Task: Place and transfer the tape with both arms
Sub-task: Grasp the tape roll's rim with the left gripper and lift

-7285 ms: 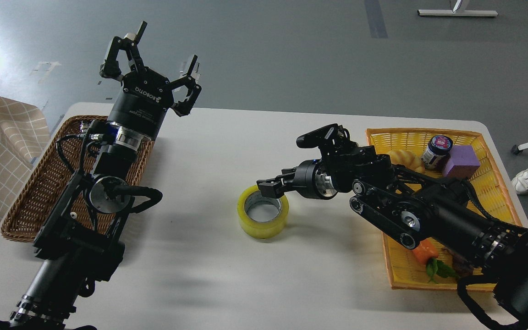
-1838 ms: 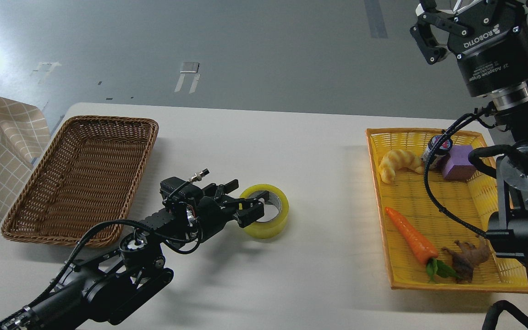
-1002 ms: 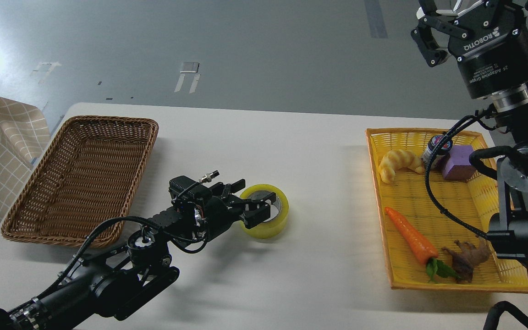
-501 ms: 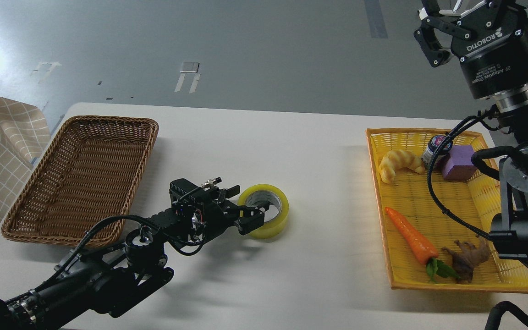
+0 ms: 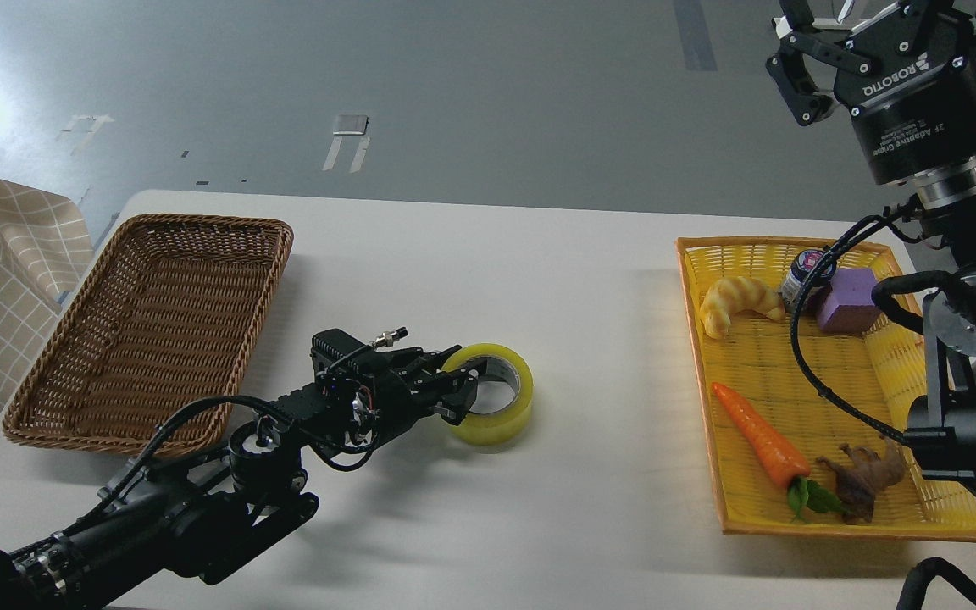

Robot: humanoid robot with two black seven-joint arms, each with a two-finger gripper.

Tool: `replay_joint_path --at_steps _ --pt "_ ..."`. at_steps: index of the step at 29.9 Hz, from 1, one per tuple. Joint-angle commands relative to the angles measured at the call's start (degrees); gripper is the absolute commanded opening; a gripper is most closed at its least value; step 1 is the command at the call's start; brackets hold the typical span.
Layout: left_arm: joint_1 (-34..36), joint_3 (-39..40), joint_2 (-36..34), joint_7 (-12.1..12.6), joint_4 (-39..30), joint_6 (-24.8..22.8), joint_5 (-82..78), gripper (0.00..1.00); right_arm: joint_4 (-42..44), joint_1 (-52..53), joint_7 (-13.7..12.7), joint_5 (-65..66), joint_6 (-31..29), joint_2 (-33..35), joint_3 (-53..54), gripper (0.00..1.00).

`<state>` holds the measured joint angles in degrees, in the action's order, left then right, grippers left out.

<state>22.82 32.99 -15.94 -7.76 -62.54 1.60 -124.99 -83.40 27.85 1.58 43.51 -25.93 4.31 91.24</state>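
Glossy yellow tape (image 5: 490, 392), L hand (image 5: 456, 391) seemingly clamped.

1 tape roll (image 5: 494, 391), 2 baskets (brown (image 5: 149, 326), yellow (image 5: 895, 525)), 1 carrot (image 5: 759, 434), 1 croissant (image 5: 735, 303), 1 jar (image 5: 803, 273), 1 purple block (image 5: 845, 305).

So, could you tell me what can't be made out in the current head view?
- Right gripper: fingertips cut off by the top edge, so open or shut is unknown.
- Tape: its left wall is hidden by the left gripper, so the exact contact is unclear.
- Jar: label too small, partly behind a cable.
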Motion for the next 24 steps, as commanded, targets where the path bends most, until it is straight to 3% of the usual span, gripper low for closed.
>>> replay_joint_path --at_steps 1,13,16,21,24 --pt "-0.23 0.05 -0.32 0.55 0.14 -0.1 -0.01 0.04 0.17 -0.34 0.0 0.0 0.0 0.0 -0.01 1.0" --pt "1.26 0.32 0.82 1.52 -3.19 -0.1 -0.01 0.05 0.43 -0.6 0.0 0.0 0.09 -0.09 -0.01 1.0" --pt "2.4 0.32 0.65 3.18 -4.6 -0.98 -0.01 0.05 1.14 -0.52 0.0 0.0 0.09 -0.18 -0.01 1.0" --pt "4.95 0.49 -1.02 3.81 -6.01 -1.51 -0.01 0.05 1.14 -0.51 0.0 0.09 0.17 -0.18 -0.01 1.0" --pt "7.32 0.41 -5.41 3.81 -8.29 -2.74 -0.01 0.05 1.22 -0.52 0.0 0.09 0.96 -0.18 -0.01 1.0"
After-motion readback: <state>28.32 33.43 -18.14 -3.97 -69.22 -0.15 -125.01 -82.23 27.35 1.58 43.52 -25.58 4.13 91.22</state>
